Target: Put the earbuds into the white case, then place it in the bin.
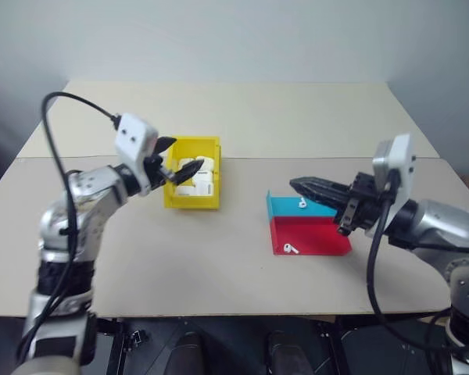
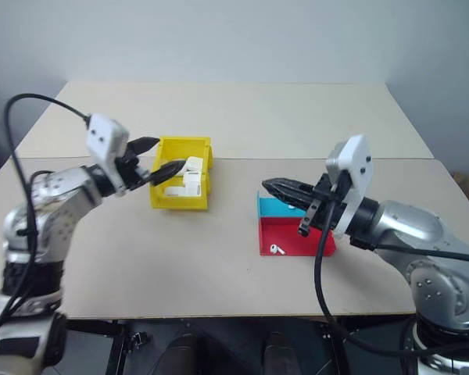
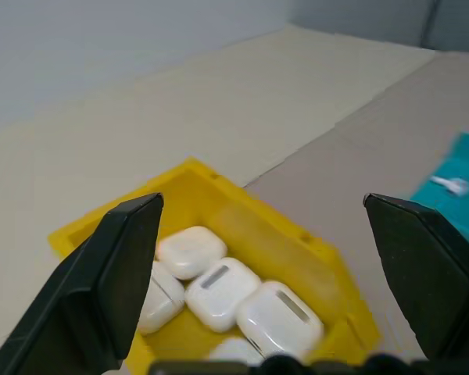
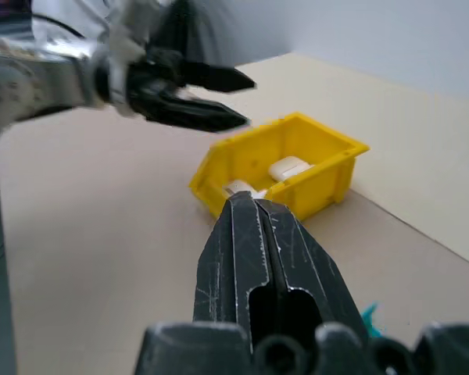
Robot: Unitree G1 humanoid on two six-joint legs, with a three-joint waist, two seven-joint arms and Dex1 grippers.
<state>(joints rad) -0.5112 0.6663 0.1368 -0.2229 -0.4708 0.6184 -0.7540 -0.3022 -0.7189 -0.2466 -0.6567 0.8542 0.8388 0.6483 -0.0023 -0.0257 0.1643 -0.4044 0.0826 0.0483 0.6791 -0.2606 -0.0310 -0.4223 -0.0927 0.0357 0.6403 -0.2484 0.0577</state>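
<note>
We see white cases (image 3: 219, 293) already in the bin (image 1: 191, 201), our left hand (image 1: 181, 166) spread empty above it, right hand (image 1: 306, 186) pressed together, two earbuds (image 1: 291, 249) loose on the tray (image 1: 320, 234) beside the bin

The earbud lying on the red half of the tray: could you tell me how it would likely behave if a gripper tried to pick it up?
The earbud looks tiny and glossy, so it would probably slip between wide fingers. Its rounded head and thin stem suggest it may roll or pivot when nudged. Lying flat on the red tray, it likely offers little to pinch.
</note>
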